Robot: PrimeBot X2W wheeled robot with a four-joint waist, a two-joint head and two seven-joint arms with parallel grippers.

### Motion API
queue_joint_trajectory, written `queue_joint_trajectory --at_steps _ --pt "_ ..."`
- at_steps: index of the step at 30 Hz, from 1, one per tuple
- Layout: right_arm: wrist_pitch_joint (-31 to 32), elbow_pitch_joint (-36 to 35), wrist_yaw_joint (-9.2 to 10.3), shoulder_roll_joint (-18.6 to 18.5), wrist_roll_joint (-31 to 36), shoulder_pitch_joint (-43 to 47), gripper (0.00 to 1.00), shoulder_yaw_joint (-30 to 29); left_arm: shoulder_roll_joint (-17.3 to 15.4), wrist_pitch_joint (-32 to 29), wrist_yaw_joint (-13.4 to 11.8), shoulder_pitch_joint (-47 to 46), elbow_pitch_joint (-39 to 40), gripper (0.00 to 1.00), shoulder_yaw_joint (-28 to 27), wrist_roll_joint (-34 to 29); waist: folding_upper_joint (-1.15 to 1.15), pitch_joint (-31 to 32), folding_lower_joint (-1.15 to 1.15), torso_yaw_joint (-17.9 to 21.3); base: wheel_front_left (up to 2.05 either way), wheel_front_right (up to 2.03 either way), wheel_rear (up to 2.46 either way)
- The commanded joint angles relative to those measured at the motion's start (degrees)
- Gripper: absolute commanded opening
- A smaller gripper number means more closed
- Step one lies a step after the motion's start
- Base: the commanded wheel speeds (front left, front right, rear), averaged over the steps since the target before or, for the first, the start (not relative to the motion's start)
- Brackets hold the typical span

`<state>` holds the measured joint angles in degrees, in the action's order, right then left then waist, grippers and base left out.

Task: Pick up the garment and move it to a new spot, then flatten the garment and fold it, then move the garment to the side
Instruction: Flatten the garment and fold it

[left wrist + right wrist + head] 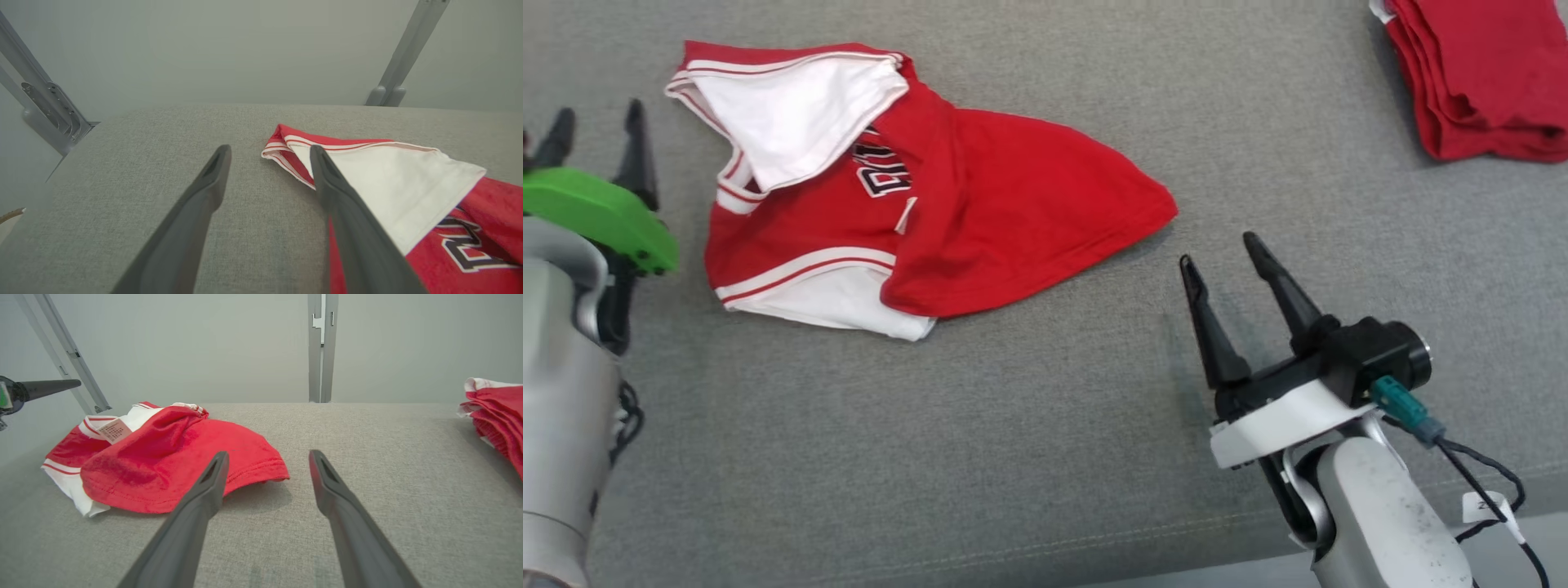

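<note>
Plainly crumpled, the garment lies well left of the folded red pile. A pinch on its doubled-over layers may catch only one and bunch it worse. The left gripper hovers beyond the garment from the pile and the right gripper between them, both with jaws spread and empty.

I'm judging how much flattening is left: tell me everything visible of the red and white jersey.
The jersey is a red, soft-looking top with white-and-red striped trim, partly hidden black-outlined lettering and a white inner side turned out at its upper left; a label shows near its middle. It lies crumpled and folded over itself, not flat, on the grey fabric surface. Only that surface touches it: the left gripper and right gripper stand open beside it, apart.
</note>
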<state>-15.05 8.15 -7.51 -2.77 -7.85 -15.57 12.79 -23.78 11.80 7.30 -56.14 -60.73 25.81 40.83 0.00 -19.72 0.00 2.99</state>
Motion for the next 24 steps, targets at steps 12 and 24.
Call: queue_joint_trajectory --at_steps 12,24 --pt "1.23 10.89 0.04 -0.24 -4.63 -5.12 1.00 11.12 9.66 3.47 -4.09 23.37 20.46 1.00 -1.35 1.98 0.00 11.51 0.00 -17.25 0.00 0.00 0.00" --pt "4.27 32.35 0.04 -0.24 -7.19 -15.46 1.00 9.73 14.64 3.37 -11.40 44.93 44.08 1.00 -2.72 -3.71 0.00 13.85 0.00 -25.64 0.00 0.00 0.00"
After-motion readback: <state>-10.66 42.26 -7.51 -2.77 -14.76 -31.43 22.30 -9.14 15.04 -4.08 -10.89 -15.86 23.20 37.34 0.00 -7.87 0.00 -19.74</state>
